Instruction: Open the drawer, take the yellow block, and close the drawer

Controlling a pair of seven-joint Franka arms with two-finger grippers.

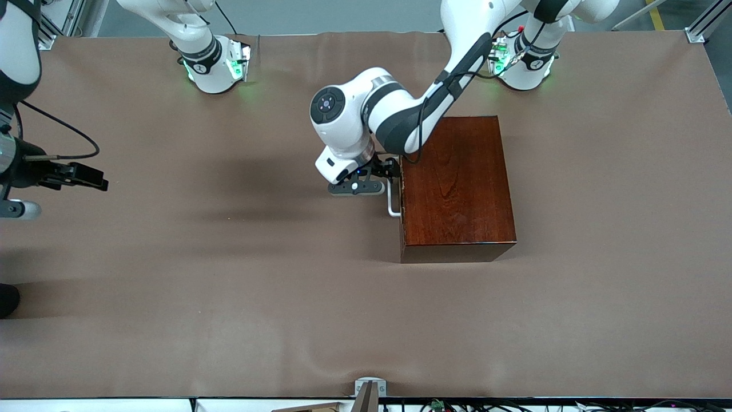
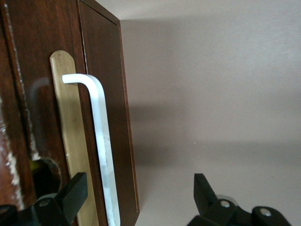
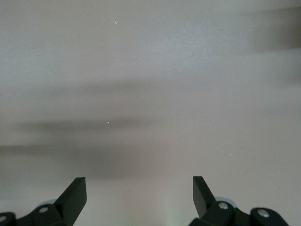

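Left gripper (image 1: 382, 176): stood at the drawer front of the mahogany box (image 1: 454, 186), level with the white U-shaped bar handle (image 1: 392, 201). In the left wrist view its 2 black fingers (image 2: 70, 195) were spread wide, 1 on each side of the handle's bar (image 2: 102, 150), neither seen pressing on it; nothing was held.

Right gripper (image 3: 139, 197): was moving at the right arm's end of the table, at about 9 o'clock in the front view (image 1: 86, 174). Its fingers stood fully apart and empty over bare brown cloth (image 1: 229, 286).

Drawer (image 2: 106, 108): shut, its dark reddish-brown front flush with the box, facing the right arm's end of the table. A pale brass-coloured plate (image 2: 70, 117) lay under the handle.

Box: 1 glossy wooden case, resting on the cloth near the table's middle, toward the left arm's end, at about 3 o'clock from the left gripper in the front view.

Yellow block: could not be seen in any view.
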